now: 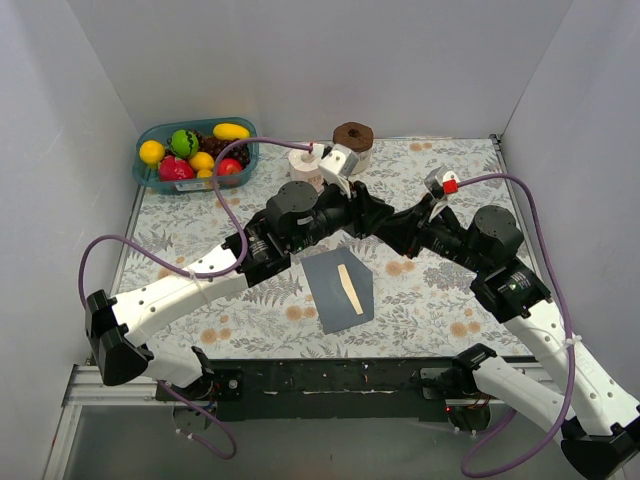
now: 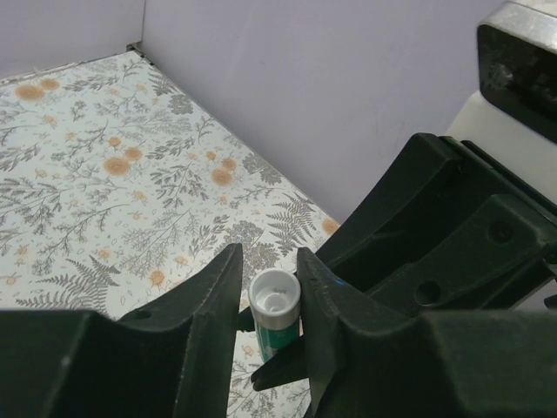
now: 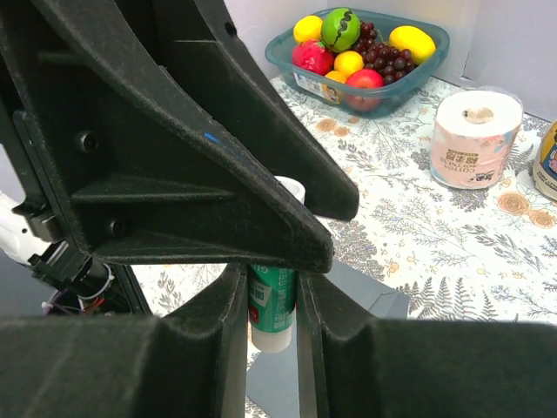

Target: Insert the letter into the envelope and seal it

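Observation:
The dark grey envelope point(image 1: 338, 290) lies flat on the flowered table in front of the arm bases; its corner also shows under the fingers in the right wrist view point(image 3: 370, 296). Of the letter only a narrow cream-tan strip point(image 1: 347, 287) shows on the envelope. Both grippers meet above the envelope's far end. My right gripper point(image 3: 271, 287) point(image 1: 392, 226) is shut on the body of a green glue stick point(image 3: 271, 300). My left gripper point(image 2: 270, 261) point(image 1: 365, 212) is closing its jaws round the stick's white cap point(image 2: 274, 300).
A teal basket of toy fruit point(image 1: 195, 150) stands at the back left. A toilet roll point(image 1: 305, 165) point(image 3: 477, 139) and a brown-lidded jar point(image 1: 353, 140) stand at the back middle. White walls enclose the table on three sides.

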`<move>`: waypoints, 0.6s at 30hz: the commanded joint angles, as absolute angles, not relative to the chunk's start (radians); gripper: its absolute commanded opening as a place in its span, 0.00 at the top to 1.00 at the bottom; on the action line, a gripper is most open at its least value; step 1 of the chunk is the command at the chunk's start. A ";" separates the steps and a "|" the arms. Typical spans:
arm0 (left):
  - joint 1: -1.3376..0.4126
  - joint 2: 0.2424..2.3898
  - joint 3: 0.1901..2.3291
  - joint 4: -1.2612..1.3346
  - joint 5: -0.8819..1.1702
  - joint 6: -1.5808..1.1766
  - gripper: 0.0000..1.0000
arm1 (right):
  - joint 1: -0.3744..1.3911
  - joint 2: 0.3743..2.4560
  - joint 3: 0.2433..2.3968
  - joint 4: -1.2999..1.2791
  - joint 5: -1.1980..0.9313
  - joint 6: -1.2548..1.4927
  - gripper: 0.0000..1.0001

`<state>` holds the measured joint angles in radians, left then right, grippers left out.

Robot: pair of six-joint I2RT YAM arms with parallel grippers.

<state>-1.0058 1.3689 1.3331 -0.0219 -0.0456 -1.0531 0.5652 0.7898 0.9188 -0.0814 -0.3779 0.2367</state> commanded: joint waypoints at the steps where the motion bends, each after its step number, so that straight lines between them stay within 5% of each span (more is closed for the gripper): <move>1: -0.997 1.359 1.364 -0.038 -0.055 -1.038 0.74 | 0.565 0.767 0.925 -0.035 -0.383 0.244 0.99; 8: -0.997 1.350 1.358 -0.022 0.049 -1.028 1.00 | 0.566 0.775 0.933 -0.038 -0.419 0.242 0.99; 18: -0.997 1.293 1.301 0.150 0.556 -0.993 1.00 | 0.565 0.735 0.914 0.196 -0.937 0.253 0.99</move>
